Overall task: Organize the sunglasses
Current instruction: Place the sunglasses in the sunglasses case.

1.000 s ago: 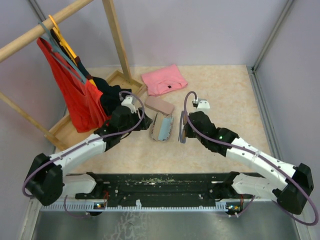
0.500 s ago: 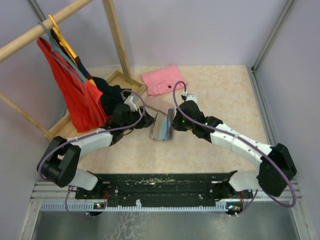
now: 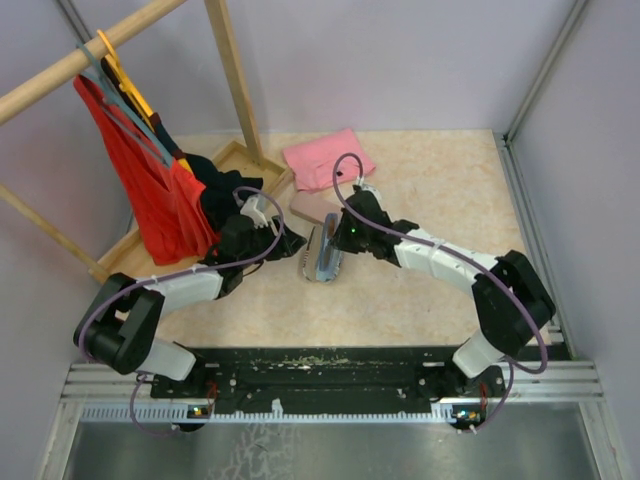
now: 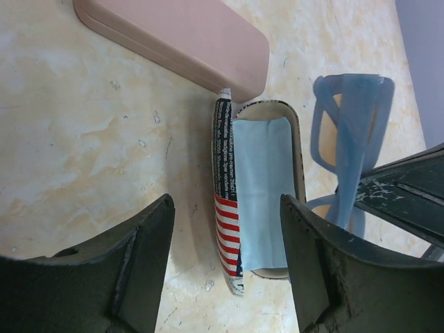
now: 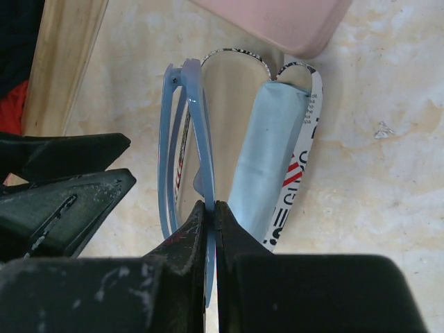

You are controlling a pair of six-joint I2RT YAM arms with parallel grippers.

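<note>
Big stuff first: a beige desk (image 3: 450, 200) with a wooden clothes rack (image 3: 230, 60) on the left side, and one folded pink garment (image 3: 328, 160) at the back. Both arms reach into the middle.

There are two cases there. One is a shut pink case (image 4: 173, 41), and touching its end is an open flag-patterned case (image 4: 223, 208). One light blue cloth (image 4: 260, 187) lies inside it.

I only see one pair of sunglasses (image 5: 186, 139), the grey-blue one. The brown pair isn't in any view.

The right tool (image 5: 210, 208) is clenched on the folded frame, holding it on edge over the open case. In the right wrist view the frame sits over the bare strip beside the cloth. I can't tell if it's touching the lining yet.

The key bit is that the long axis of the glasses runs the same way as the long axis of the case, so lowering them in looks like the next move.

The left tool (image 4: 225, 208) is spread wide and grasping nothing. It hovers just beside the case on its own side, maybe to steady it. The right arm is clearly the nearer one for the drop.
</note>
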